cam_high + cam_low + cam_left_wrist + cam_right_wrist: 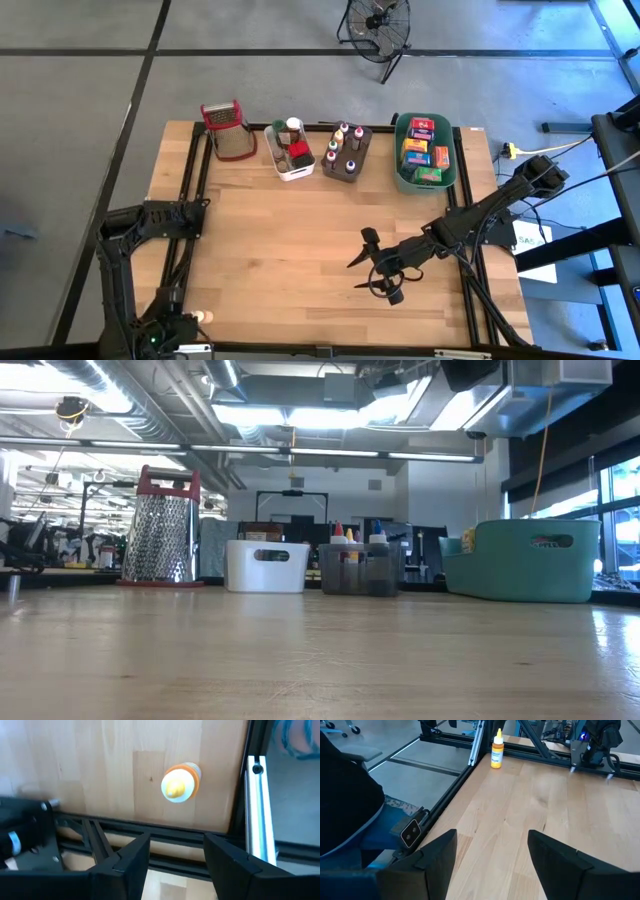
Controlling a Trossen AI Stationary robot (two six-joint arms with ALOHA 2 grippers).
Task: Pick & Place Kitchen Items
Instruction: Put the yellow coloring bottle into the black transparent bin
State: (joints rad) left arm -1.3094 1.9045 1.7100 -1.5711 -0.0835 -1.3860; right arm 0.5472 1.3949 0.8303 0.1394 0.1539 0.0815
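Note:
A small yellow bottle with an orange label stands upright on the table near its near left corner, apart from both grippers. It shows from above in the left wrist view and far off in the right wrist view. My left gripper is half open, parked beside that corner, just short of the bottle. My right gripper is open and hovers over the bare wood right of the table's middle, its fingers toward the table's left. Other bottles, jars and boxes sit in tubs along the far edge.
Along the far edge stand a red-topped metal grater, a white tub, a grey tub of small bottles and a green tub of colourful boxes. Black frame rails run along the table's left and right sides. Bare wood spans the middle.

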